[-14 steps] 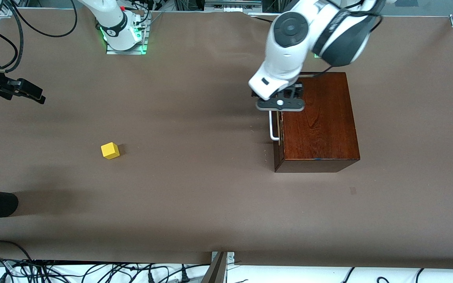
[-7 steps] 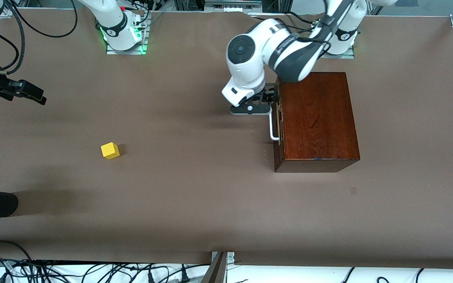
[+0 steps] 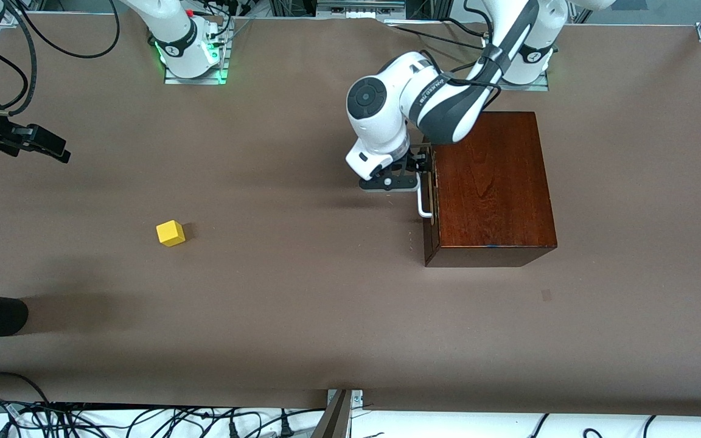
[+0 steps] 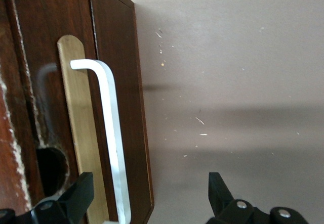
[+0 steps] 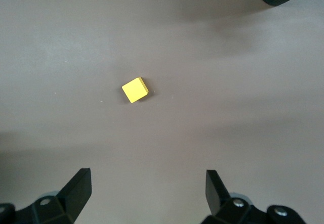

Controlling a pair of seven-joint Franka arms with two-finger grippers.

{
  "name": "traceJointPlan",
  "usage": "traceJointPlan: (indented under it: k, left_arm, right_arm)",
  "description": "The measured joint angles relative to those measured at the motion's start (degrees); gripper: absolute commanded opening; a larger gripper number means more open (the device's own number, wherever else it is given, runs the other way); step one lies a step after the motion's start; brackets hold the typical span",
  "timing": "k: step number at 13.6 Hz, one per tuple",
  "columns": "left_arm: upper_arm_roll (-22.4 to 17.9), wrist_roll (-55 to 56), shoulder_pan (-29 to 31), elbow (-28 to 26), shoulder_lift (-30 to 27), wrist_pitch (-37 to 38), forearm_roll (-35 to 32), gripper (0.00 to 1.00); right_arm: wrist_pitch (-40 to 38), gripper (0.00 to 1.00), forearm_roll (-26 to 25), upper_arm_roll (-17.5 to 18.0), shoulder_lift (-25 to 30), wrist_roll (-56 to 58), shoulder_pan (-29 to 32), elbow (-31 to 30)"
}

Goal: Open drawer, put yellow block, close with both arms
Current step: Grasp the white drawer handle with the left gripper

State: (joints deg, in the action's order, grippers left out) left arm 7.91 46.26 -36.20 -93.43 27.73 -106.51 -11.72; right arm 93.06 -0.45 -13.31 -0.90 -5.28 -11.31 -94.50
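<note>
- Sitting shut in its glossy dark mahogany box (image 3: 493,182), the drawer (image 3: 428,201) shows only a dark reddish-brown front, a narrow brass plate (image 4: 81,133) and a white metal bar handle (image 3: 421,201).
- Facing the right arm's end of the surface (image 3: 302,304), the drawer front has its handle running lengthwise along it, from the end nearer the robot bases to the end nearer the front camera; one bent end of the bar shows in the left wrist view.
- Standing toward the left arm's end of the surface, the box has its long axis running the same way as the handle.
- The left pincer (image 3: 418,165) is at the handle's end nearer the bases, its fingers (image 4: 76,198) spread wide with the bar between them, holding nothing.
- The yellow block (image 3: 170,233), a small bright cube with plain faces, rests on the bare surface well apart from the box, toward the right arm's end, turned slightly askew.
- The right pincer (image 5: 147,193) hangs over the surface with the block below, fingers wide apart and empty; that arm waits.
</note>
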Motion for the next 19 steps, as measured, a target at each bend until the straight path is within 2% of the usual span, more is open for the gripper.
traceJointPlan:
  k: [19]
  left_arm:
    - [-1.5, 0.1, -0.1, -0.3, 3.0, -5.1, -1.7, 1.0]
  right_arm:
    - [0.4, 1.0, 0.0, -0.1, -0.1, 0.0, 0.0, 0.0]
